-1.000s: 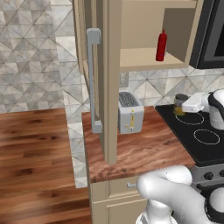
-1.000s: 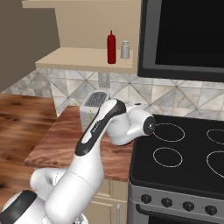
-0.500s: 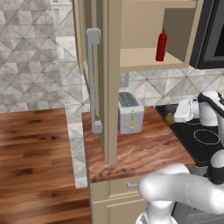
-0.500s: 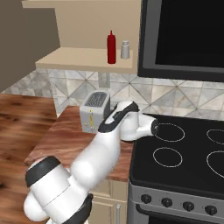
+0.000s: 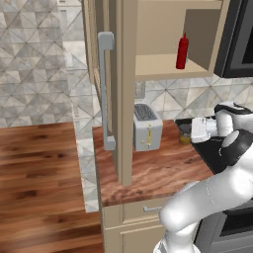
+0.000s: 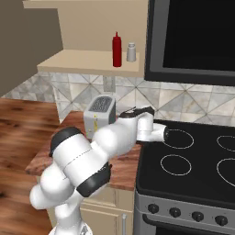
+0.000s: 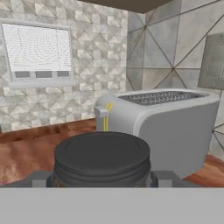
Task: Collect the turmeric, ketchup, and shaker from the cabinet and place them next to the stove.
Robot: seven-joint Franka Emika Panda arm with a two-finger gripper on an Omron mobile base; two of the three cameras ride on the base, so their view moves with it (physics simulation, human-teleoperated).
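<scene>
While my gripper (image 7: 101, 178) stands with its fingers either side of the turmeric (image 7: 101, 158) jar's dark lid, I cannot tell whether it grips. The jar sits on the worktop (image 5: 158, 165) beside the stove (image 6: 193, 170). Ketchup (image 6: 117, 49) and shaker (image 6: 131, 52) wait on the cabinet (image 5: 148, 66) shelf. The jar's body is hidden in the right base view.

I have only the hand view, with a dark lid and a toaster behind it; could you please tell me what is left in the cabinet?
Observer: A red ketchup bottle stands on the open cabinet shelf.
Operator: Is anything beside it?
Observer: Yes, a small pale shaker, on the side nearer the stove.
Operator: Where is my jar?
Observer: The jar is between the toaster and the stove, at the counter's end.
</scene>
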